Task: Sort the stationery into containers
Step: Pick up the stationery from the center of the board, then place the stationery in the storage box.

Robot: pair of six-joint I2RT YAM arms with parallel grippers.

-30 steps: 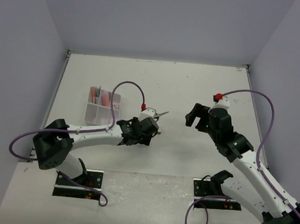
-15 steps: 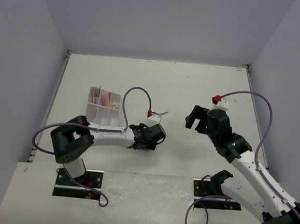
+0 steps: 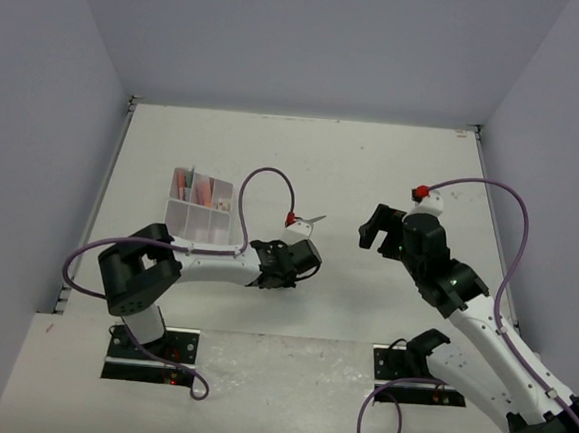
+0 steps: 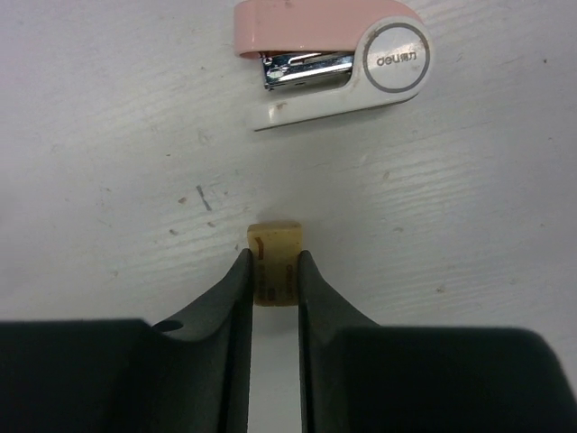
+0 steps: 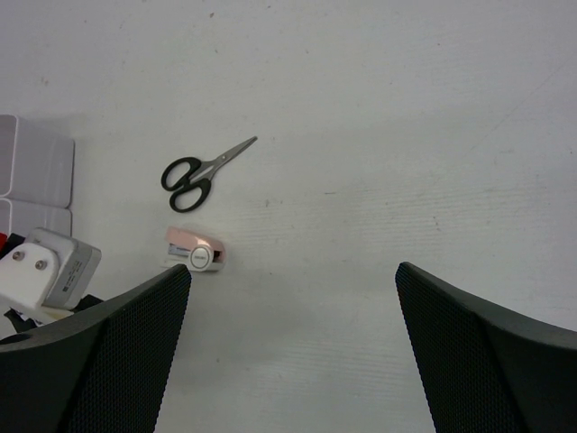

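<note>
Tan eraser [image 4: 275, 242] clamped in left pincer [image 4: 275, 259] — contact seemingly both sides; right pincer [image 5: 293, 269] wide open, empty.

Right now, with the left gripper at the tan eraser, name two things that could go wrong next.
1. The left gripper holds the tan eraser only at its very fingertips, part of it jutting past them, so it may twist or slip when lifted.
2. The pink stapler lies just ahead; any forward nudge might knock it.
</note>
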